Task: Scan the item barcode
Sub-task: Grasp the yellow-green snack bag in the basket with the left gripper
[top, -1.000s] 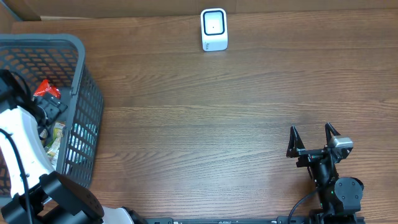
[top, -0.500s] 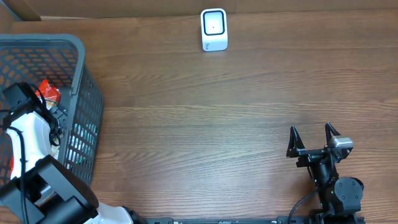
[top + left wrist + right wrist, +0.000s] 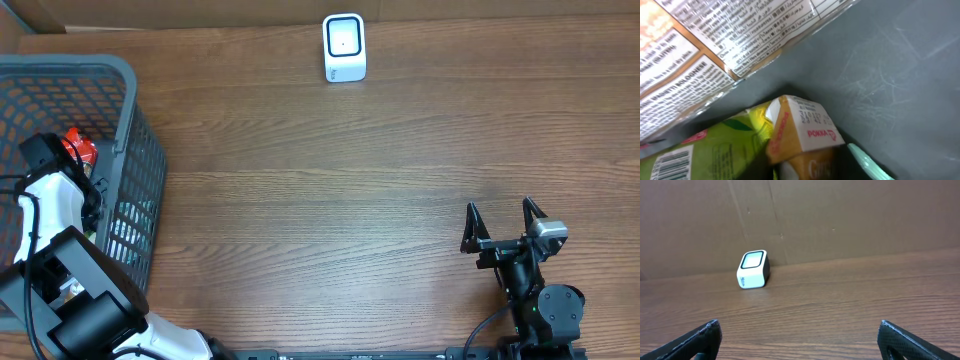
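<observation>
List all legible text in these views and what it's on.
"POKKA": red, on the white flap of the yellow carton.
Stamped digits above it: blurred, only partly legible.
"BOLOGNESE": seemingly, in the ingredient print on the packet; the rest is too small.
Barcode on the green pack: digits unreadable.
Mark on the front of the scanner: too small.

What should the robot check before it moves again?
1. Left gripper holding an item: cannot tell, its fingers are hidden down in the basket.
2. Yellow carton close to the left wrist camera: ok.
3. A barcode to scan: ok, one shows on the green packet.
4. Scanner upright on the table, nothing in front: ok.
5. Right gripper open and away from the scanner: ok.
</observation>
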`<state>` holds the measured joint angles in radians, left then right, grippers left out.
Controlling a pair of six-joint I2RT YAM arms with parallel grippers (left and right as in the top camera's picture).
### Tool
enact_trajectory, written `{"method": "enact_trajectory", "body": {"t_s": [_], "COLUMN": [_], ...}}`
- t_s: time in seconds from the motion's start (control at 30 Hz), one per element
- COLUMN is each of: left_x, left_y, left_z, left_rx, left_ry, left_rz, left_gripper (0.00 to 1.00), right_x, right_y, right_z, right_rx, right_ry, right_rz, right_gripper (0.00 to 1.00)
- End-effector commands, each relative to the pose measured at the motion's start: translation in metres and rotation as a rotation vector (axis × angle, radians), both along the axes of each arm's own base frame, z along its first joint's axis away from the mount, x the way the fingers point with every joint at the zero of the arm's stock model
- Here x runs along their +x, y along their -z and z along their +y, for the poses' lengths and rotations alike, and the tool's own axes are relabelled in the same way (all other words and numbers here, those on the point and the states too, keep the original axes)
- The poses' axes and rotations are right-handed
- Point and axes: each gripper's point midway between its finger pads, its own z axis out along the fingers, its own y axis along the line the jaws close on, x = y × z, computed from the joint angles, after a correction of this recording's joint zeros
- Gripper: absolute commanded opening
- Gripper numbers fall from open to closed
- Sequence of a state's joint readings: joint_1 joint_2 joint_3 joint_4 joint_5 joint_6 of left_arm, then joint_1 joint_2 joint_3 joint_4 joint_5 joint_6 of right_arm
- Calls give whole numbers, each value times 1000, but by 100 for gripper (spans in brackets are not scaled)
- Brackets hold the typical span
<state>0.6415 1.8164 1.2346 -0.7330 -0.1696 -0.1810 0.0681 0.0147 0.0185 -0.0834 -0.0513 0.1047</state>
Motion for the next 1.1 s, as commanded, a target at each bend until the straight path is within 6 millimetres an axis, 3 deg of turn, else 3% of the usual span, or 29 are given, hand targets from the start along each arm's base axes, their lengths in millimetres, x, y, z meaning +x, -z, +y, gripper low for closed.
{"method": "enact_trajectory", "body": {"t_s": [0.0, 0.17, 0.5, 0.6, 0.87, 1.07], "left_x": [-14, -4, 27, 35, 67, 89], "left_y": [19, -4, -95, -112, -146, -225], "left_z": [-1, 6, 30, 34, 16, 6], "left_rx": [-36, -27, 49, 73, 22, 108], "left_ry": [-15, -15, 19, 62, 250, 276], "left_rz": [76, 64, -24, -45, -187, -348], "left_gripper": [5, 4, 4, 4, 4, 4], "right_x": [0, 0, 0, 0, 0, 0], "right_y": [2, 2, 2, 2, 2, 2], "right_z": [1, 1, 1, 1, 1, 1], "right_rx": [3, 3, 3, 3, 3, 3], "right_ry": [-2, -2, -2, -2, -2, -2], "right_rz": [-5, -5, -5, -5, -5, -5], "right_gripper": [100, 100, 100, 100, 100, 100]}}
